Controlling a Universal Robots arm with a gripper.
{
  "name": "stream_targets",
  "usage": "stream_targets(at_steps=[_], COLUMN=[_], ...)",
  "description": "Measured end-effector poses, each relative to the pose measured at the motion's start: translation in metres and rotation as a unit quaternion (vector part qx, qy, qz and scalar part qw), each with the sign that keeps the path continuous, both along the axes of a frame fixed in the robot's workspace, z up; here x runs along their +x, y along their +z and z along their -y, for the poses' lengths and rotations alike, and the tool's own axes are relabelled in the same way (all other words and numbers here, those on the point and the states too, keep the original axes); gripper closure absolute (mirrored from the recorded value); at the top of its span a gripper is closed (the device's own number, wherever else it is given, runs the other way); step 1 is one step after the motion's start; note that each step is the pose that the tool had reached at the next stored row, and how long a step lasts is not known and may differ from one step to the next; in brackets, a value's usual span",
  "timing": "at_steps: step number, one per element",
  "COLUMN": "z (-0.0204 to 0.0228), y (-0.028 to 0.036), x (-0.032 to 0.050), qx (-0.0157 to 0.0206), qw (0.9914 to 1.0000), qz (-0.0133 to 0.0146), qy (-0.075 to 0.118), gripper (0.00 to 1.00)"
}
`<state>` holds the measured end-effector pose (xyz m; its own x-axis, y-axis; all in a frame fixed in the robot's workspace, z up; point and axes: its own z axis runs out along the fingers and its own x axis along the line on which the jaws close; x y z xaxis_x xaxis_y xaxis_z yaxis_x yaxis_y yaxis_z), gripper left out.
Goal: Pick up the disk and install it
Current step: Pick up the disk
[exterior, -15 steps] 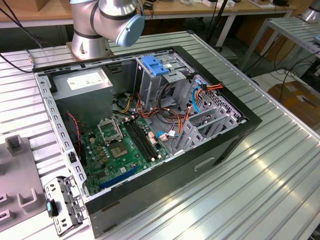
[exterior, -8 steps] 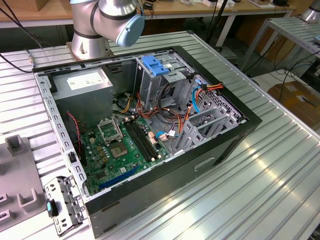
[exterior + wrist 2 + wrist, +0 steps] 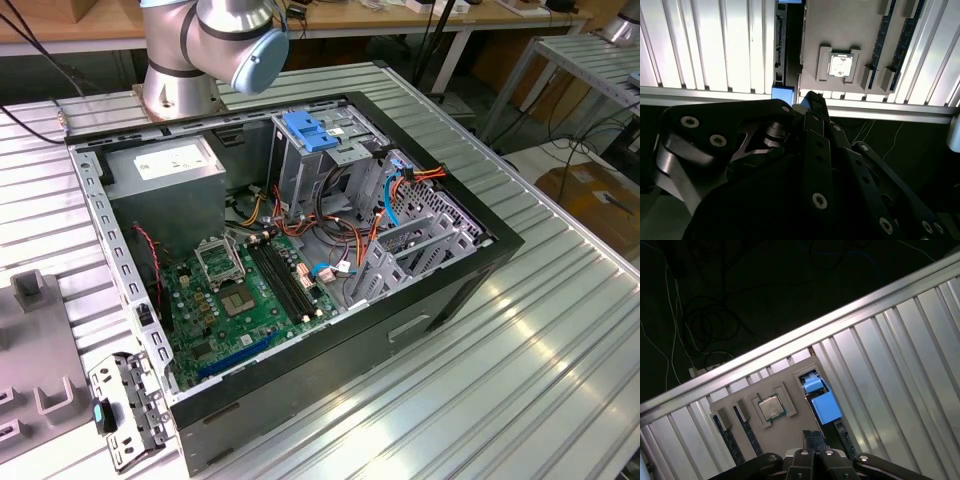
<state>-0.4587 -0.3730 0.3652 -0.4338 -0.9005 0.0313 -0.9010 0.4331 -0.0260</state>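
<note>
Blue-framed, the disk stood on edge in a slot of the grey tray on the ribbed tabletop. The tool hovered near it, fingers pressed together and empty. Descending unopened, it would likely ram the carrier's edge.

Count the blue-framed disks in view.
1: the disk stands on edge in a slot of the grey tray, beside the processor chip. The drive cage may hide more.
</note>
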Motion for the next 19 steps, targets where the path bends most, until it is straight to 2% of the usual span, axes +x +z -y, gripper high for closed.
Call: stream_targets(at_steps=[6, 8, 9, 10, 11, 13, 15, 18, 19], z=[0.0000, 0.0000, 0.0000, 0.0000, 0.0000, -0.0001, -0.0001, -0.0003, -0.0005], y=[0.0000, -0.0001, -0.0001, -0.0003, -0.0006, -0.0014, -0.0030, -0.0049, -0.0064], x=[-0.0002, -0.0003, -0.0002, -0.0003, -0.0003, -0.0003, -0.0004, -0.0004, -0.0007], qx=[-0.0001, -0.0001, -0.0001, -0.0001, -0.0001, 0.0011, 0.0037, 0.0042, 0.0044], qw=[1.00000, 0.99997, 0.99986, 0.99976, 0.99968, 0.99946, 0.99873, 0.99767, 0.99708], qz=[0.0006, 0.0079, 0.0157, 0.0207, 0.0235, 0.0239, 0.0239, 0.0238, 0.0238], qy=[0.000, 0.002, 0.006, 0.008, 0.009, 0.023, 0.044, 0.064, 0.072], gripper=[0.89, 0.89, 0.89, 0.89, 0.89, 0.89, 0.89, 0.89, 0.89])
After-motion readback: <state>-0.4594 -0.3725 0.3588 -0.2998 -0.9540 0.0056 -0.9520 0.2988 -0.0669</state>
